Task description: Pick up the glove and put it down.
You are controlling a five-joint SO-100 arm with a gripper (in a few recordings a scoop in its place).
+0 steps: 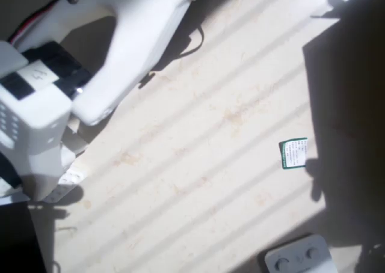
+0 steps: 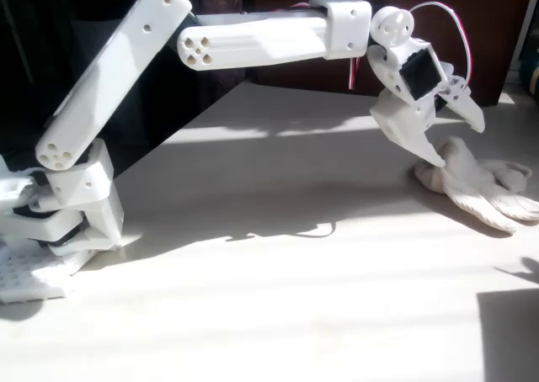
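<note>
1. While sun stripes the pale table (image 2: 278,315) in the fixed view, the nearest part of the rig is the arm base (image 2: 63,222) at lower left, far to the left of the glove.
2. From the base the white arm (image 2: 253,39) rises and reaches right, high over the table, ending above the glove.
3. Gripper (image 2: 459,134) points down, directly over the glove's left end. Jaws spread apart, about half open, nothing between them.
4. Long fixed finger (image 2: 413,138): tip at the glove's left edge; touching or just above it, cannot tell. Short finger (image 2: 467,113) is clear above the glove.
5. Glove (image 2: 480,184) lies flat on the table at the right edge of the fixed view, cream knit, lumpy, stubby fingers pointing right and toward the camera.
6. A dark shadow patch (image 2: 509,331) sits on the table nearer the camera than the glove, at lower right.
7. Overhead view: white arm links (image 1: 120,50) blurred at upper left; a small green-and-white card (image 1: 293,153) on the table at right, by the edge of a large shadow; a grey block (image 1: 299,256) with 2 round marks at the bottom edge. How these lie against the glove, cannot tell.
</note>
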